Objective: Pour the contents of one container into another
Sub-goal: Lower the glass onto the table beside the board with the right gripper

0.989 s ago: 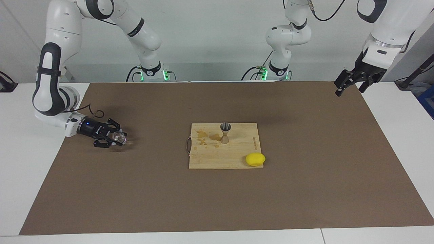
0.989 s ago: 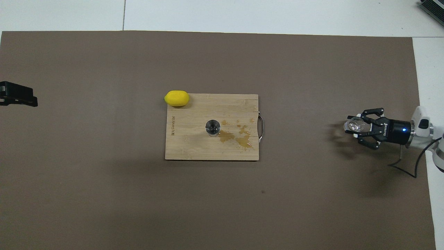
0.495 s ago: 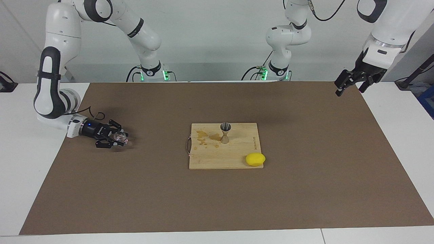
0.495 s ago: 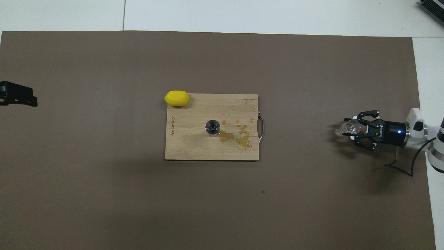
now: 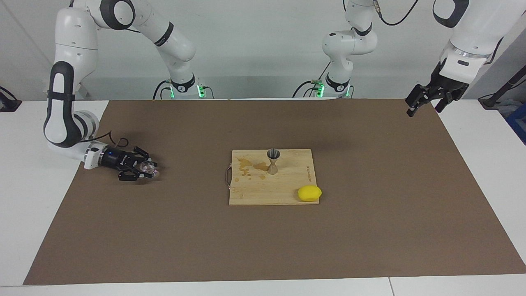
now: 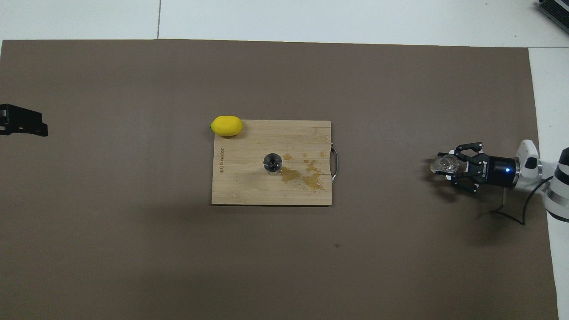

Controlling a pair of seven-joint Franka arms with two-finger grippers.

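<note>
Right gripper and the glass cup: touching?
Touching. In the overhead view the right gripper has its fingers closed around the glass cup, no gap showing; the facing view shows the same hold low over the brown mat.

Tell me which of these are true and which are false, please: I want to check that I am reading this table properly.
1. The right gripper holds the glass cup. True.
2. The jigger lies tipped over on the brown mat. False: it stands upright on the cutting board.
3. Brownish spills mark the board beside the jigger. True.
4. The lemon sits inside the glass cup. False: it rests at a corner of the board.
5. The left gripper grips the lemon. False: it hangs open over the mat's edge.
</note>
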